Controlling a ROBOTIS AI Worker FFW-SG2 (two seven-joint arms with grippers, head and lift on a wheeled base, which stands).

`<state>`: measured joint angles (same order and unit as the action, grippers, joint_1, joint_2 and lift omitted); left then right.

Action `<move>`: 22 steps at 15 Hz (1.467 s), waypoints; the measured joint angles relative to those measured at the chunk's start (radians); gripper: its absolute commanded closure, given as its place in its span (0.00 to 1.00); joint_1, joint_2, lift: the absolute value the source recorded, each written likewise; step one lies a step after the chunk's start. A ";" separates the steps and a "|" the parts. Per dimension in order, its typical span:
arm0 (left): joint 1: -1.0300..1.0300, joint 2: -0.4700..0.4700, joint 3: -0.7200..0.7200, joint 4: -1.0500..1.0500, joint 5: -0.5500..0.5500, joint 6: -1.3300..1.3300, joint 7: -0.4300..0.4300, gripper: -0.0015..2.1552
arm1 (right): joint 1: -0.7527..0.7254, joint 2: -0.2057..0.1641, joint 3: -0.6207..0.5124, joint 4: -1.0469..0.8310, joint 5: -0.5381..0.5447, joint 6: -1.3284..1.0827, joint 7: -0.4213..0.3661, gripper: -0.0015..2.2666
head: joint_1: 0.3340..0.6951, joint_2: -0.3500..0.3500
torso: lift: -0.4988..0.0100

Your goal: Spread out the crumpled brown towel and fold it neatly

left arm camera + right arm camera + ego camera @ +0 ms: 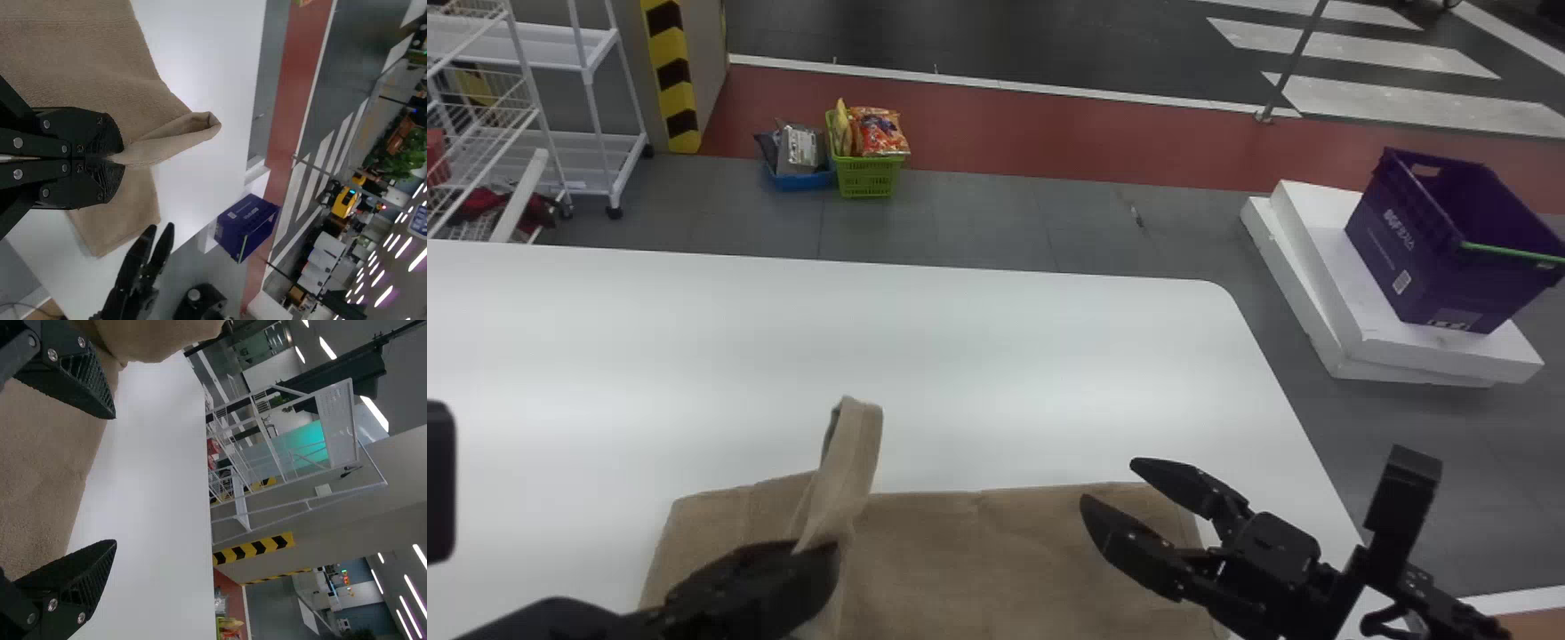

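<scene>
Near edge of the head view: the left gripper (818, 558), entering from the lower left, has its fingers closed on a pinch of the brown towel (978, 556). The gripped portion stands up as a narrow, looped fold; the rest of the cloth lies spread on the near part of the white table (960, 356). The right gripper (1110, 483), at the lower right, is positioned over the towel's right part, its two fingers wide apart with a gap between the tips. Beyond the table, at right, a purple crate (1423, 258) rests on stacked white slabs (1476, 351). Farther off, a green basket (869, 178) and a blue basket (796, 182) sit side by side on the floor, both filled; white shelving (596, 142) occupies the far left.
</scene>
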<state>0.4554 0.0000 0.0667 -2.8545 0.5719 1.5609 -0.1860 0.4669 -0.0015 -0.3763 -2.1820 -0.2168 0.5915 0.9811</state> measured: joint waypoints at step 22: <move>-0.008 0.000 -0.495 0.317 -0.341 -0.481 0.135 0.62 | 0.028 0.000 -0.199 -0.134 -0.207 0.540 0.165 0.06 | 1.00 0.00 | 0.73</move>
<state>0.4475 0.0000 -0.4286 -2.5378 0.2307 1.0798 -0.0509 0.4950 -0.0015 -0.5749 -2.3159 -0.4241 1.1314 1.1461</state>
